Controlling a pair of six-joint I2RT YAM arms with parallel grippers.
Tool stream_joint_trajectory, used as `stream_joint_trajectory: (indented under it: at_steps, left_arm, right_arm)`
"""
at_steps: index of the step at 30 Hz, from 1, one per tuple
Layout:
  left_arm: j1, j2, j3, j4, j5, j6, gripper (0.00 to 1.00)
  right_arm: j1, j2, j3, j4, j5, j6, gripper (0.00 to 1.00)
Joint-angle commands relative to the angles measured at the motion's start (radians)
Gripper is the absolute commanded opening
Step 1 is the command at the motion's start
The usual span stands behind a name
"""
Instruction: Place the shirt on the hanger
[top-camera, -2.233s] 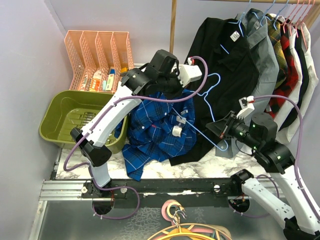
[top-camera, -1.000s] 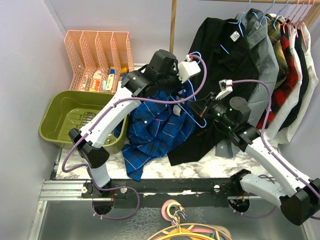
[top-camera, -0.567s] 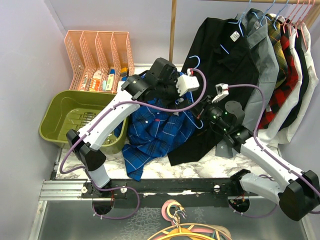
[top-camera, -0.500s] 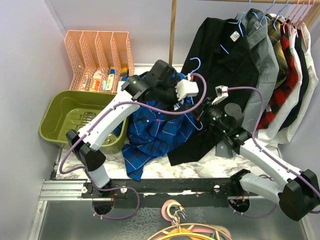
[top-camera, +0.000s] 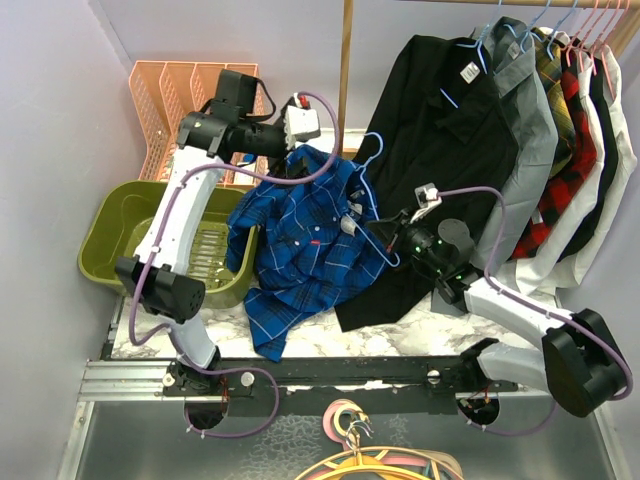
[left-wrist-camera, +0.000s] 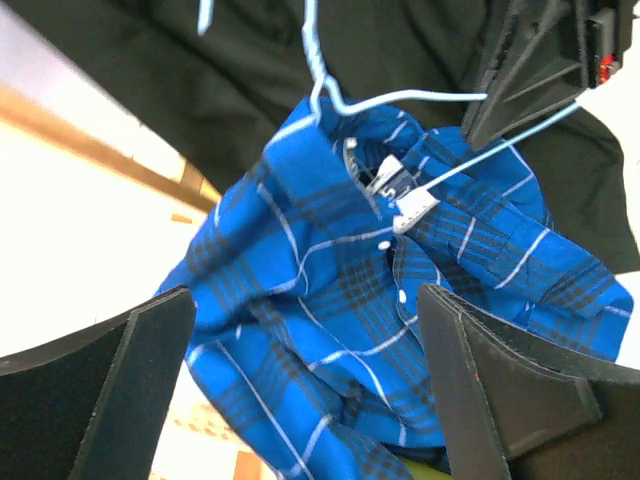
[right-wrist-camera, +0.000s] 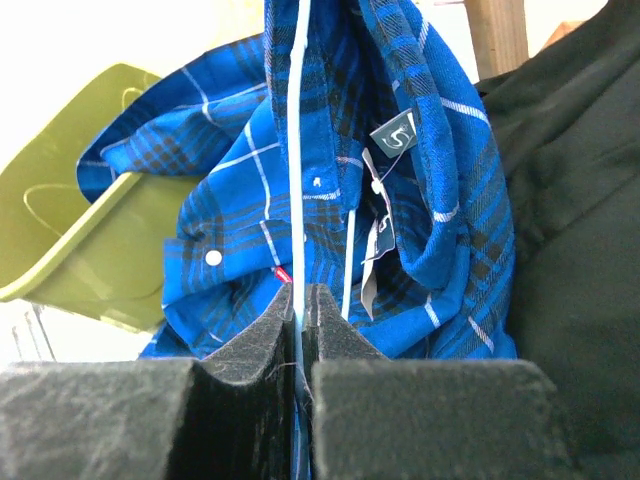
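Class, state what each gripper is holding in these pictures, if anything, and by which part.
The right gripper pinches the thin light-blue wire hanger by one straight side wire. The left gripper is open and holds nothing.

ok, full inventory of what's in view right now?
plaid shirt: 1, royal blue, table centre, overlapping the bin's right rim
wire hanger: 1, light blue, at the shirt's collar
bin: 1, olive green, left
file rack: 1, pink, back left
black shirt: 1, hanging right of centre
other hung shirts: several, grey, plaid, white, far right
wooden post: 1, back centre
spare hangers: pile, pink and yellow, bottom edge
left gripper: open, facing the shirt
right gripper: shut on the hanger
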Motion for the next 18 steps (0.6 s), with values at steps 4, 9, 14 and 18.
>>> stream_joint_trajectory:
  at_steps: [4,9,14,18]
  left_arm:
    - [-0.032,0.205,0.168,-0.174,0.207,0.350,0.88]
    - [-0.038,0.240,0.180,-0.170,0.197,0.415,0.91]
    - [-0.039,0.241,0.143,-0.072,0.158,0.384,0.81]
    - [-0.039,0.251,0.150,-0.051,0.166,0.383,0.77]
  right_arm:
    - [0.009,0.048,-0.011,0.176,-0.152,-0.118,0.01]
    - [0.011,0.038,-0.017,0.179,-0.193,-0.152,0.01]
    - [0.011,0.033,-0.015,0.172,-0.218,-0.174,0.01]
    - [0.011,0.048,-0.005,0.158,-0.235,-0.185,0.01]
